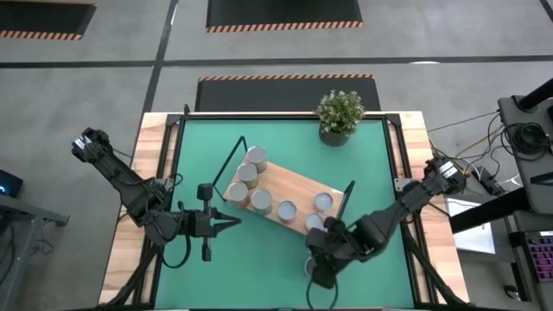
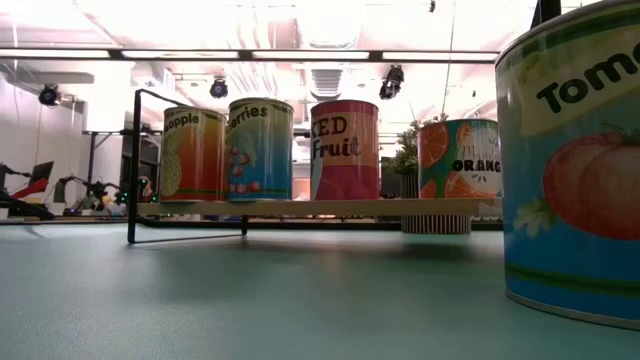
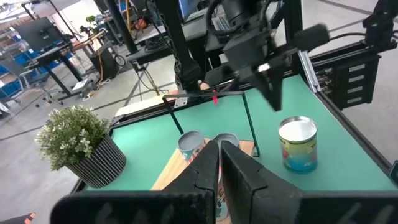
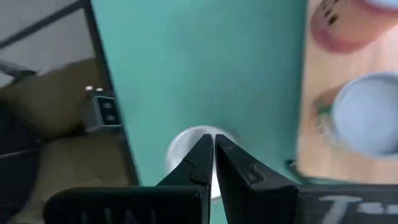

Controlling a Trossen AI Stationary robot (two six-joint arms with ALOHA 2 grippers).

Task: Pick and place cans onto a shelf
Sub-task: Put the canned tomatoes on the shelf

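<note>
Silvery-topped cans [image 1: 261, 202] stand on the light-wood shelf [image 1: 294, 192], which lies at an angle in the middle of the green surface [image 1: 371, 173]. Three cans form a group at the shelf's left end, and the others stand in a row toward its right end. One more can [image 3: 297, 144] stands off the shelf on the surface near the front edge, under the right gripper [image 1: 320, 271]. In the right wrist view its fingers [image 4: 202, 163] are pressed together just above this can's round top. The left gripper [image 1: 233, 222] waits near the shelf's left end, high over the surface, with its fingers [image 3: 208, 171] almost together and nothing between them. A potted plant [image 1: 340, 117] stands at the far edge.
</note>
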